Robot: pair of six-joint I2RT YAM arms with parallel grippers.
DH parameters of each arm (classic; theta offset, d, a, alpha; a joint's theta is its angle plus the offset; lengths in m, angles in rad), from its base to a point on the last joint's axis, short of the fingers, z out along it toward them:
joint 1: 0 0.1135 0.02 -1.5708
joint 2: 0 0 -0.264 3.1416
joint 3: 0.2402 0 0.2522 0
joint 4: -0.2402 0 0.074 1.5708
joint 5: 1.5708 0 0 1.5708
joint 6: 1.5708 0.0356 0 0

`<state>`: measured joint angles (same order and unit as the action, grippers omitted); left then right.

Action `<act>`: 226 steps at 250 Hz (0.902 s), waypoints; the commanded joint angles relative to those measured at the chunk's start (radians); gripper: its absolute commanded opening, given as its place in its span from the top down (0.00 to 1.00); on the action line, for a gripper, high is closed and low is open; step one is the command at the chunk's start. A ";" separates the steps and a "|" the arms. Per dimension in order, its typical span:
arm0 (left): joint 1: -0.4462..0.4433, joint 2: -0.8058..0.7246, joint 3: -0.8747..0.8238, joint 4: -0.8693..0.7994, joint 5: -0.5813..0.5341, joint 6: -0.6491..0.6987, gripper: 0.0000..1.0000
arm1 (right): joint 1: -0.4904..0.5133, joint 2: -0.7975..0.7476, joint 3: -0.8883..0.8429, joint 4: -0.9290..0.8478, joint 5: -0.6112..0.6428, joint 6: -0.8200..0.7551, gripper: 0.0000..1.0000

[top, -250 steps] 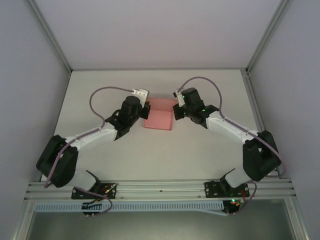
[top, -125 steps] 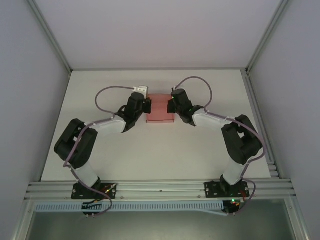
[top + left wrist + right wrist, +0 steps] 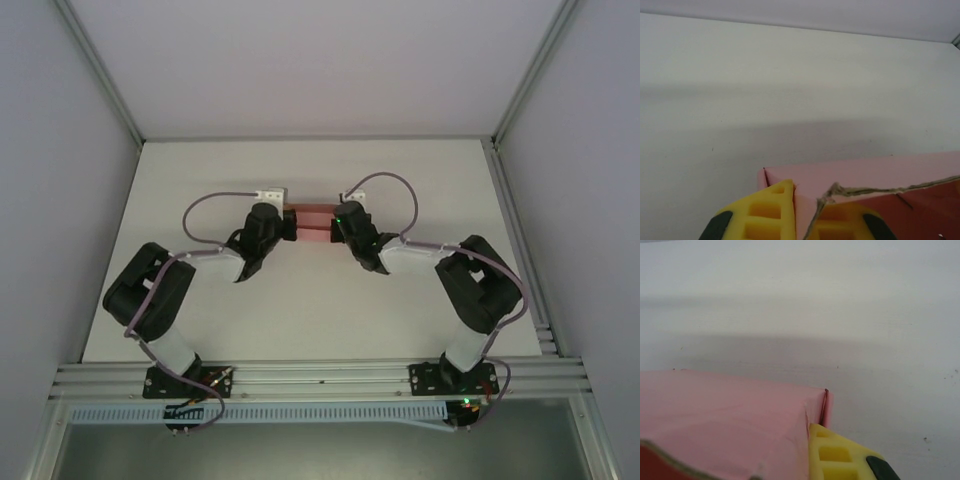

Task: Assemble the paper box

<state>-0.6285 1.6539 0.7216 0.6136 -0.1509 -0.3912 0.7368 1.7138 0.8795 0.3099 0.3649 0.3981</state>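
Top external: left gripper [image 3: 291, 225] pinches left end of paper box [image 3: 313, 213]; right gripper [image 3: 334, 227] pinches right end.

White links and black joints are seen on the left arm [image 3: 205, 262] and right arm [image 3: 410, 255]; 1 mauve cable [image 3: 215, 197] is looped at each wrist; yellow pocketed fingers [image 3: 765, 220] are fitted.

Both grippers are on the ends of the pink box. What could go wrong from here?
Tear: the left gripper pinches the paper box right at a ragged card edge; pulling against the right gripper could rip it there.
Crush: in the top view the box sits pinned between both grippers; any inward push may buckle a wall off its fold line.
Slip: the right gripper's finger bites near a corner, so the card may slide out.
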 commanded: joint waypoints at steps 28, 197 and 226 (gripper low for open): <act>-0.031 -0.089 -0.085 -0.114 0.106 -0.010 0.67 | 0.084 -0.062 -0.087 0.059 0.035 -0.033 1.00; -0.027 -0.644 -0.036 -0.696 0.021 -0.167 0.00 | 0.216 -0.083 -0.175 0.103 0.272 -0.165 0.97; 0.004 -0.637 0.039 -0.776 0.011 -0.248 0.00 | 0.234 -0.082 -0.180 0.138 0.293 -0.189 0.92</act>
<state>-0.6529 1.0180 0.6731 -0.0338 -0.1127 -0.5343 0.9485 1.6417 0.7200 0.4126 0.6003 0.2699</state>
